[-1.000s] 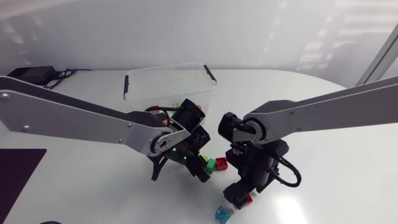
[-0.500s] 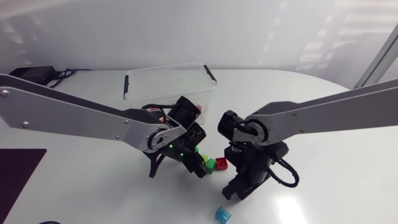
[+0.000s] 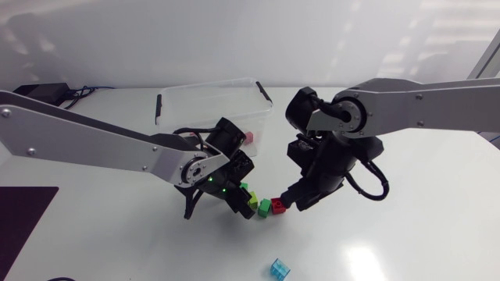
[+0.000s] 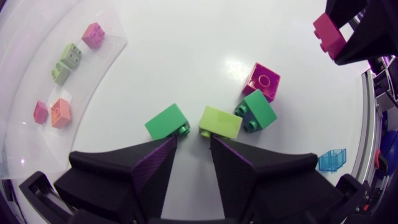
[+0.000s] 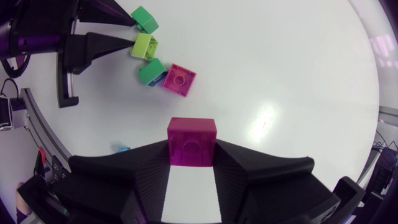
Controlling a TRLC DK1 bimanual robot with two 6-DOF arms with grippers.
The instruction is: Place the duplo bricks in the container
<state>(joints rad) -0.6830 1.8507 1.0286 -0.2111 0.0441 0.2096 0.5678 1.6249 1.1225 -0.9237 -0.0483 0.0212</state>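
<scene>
The duplo bricks are plain studded blocks in strong colours. One magenta brick [image 5: 191, 134] sits between the fingers of our right gripper [image 5: 192, 150], which is clamped on it from two sides. In the head view this gripper hangs over the table [image 3: 422, 203], a little right of the centre of the frame.

Below it, four bricks lie in a small group at the lower centre of the frame. They are a green brick [image 4: 166, 122], a lime brick [image 4: 220, 122], a second green brick [image 4: 256, 111] touching the lime one, and a second magenta brick [image 4: 264, 79] with a round ring on its face. We see something dark blue under the second green brick.

Our left gripper [image 4: 194, 143] is low at the table with its fingers apart. One tip is just beside the green brick and the other just beside the lime brick.

A clear blue brick [image 3: 280, 268] lies alone near the lower edge of the frame, well apart from the group.

The transparent container [image 3: 209, 87] stands at the upper centre of the frame. Inside it we see a pink brick [image 4: 93, 35], a light green brick [image 4: 67, 62], an orange brick [image 4: 60, 112] and a small pink brick [image 4: 40, 112].
</scene>
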